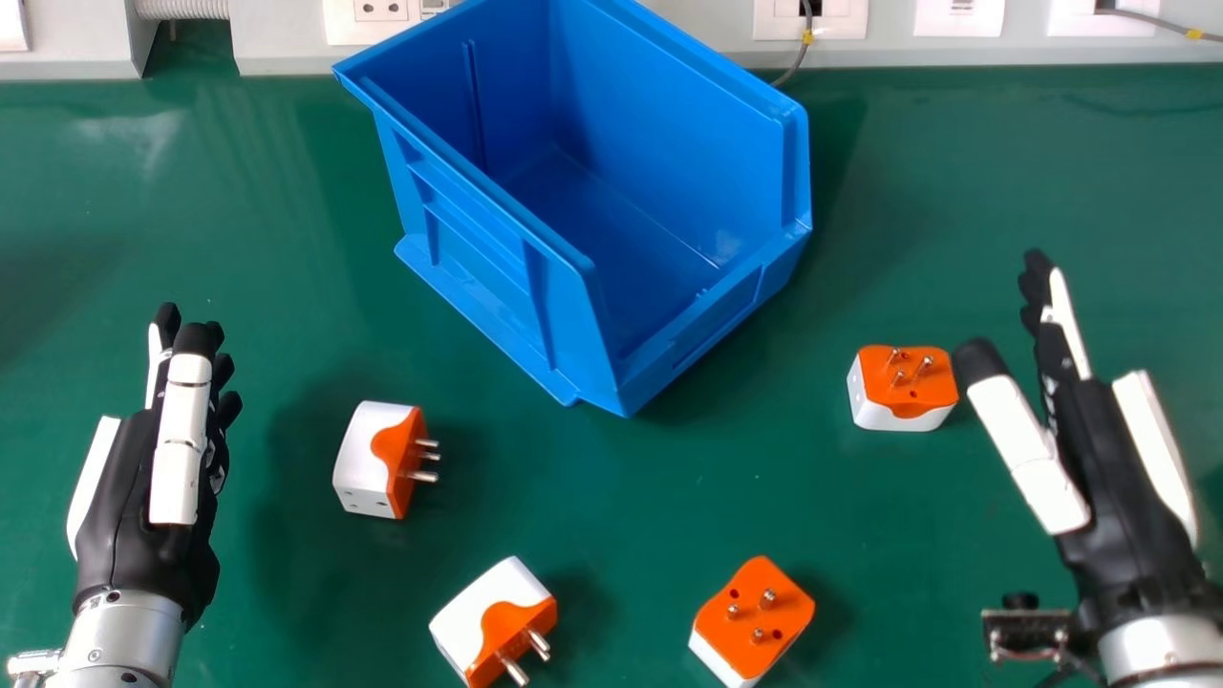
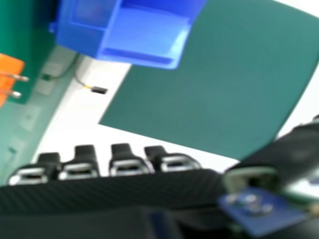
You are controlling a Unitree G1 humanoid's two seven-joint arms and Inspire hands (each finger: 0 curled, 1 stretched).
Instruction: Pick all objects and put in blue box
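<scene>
On the near part of the green tabletop (image 1: 611,497), two white-and-orange plug adapters: the left one (image 1: 478,612) with prongs aimed sideways, the right one (image 1: 755,612) prongs up. At the left, the left hand (image 1: 129,506), released, fingers straight; at the right, the right hand (image 1: 1108,497), likewise released. Between them, a third adapter (image 1: 368,459) toward the left, prongs sideways, and a slightly farther fourth (image 1: 889,406), prongs up, near the right hand. Beyond, upright and angled, the blue box (image 1: 478,258). Behind, wall sockets (image 1: 379,11).

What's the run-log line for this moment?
blue box empty | four plug adapters on table | left hand open | right hand open, beside one adapter | nothing held
</scene>
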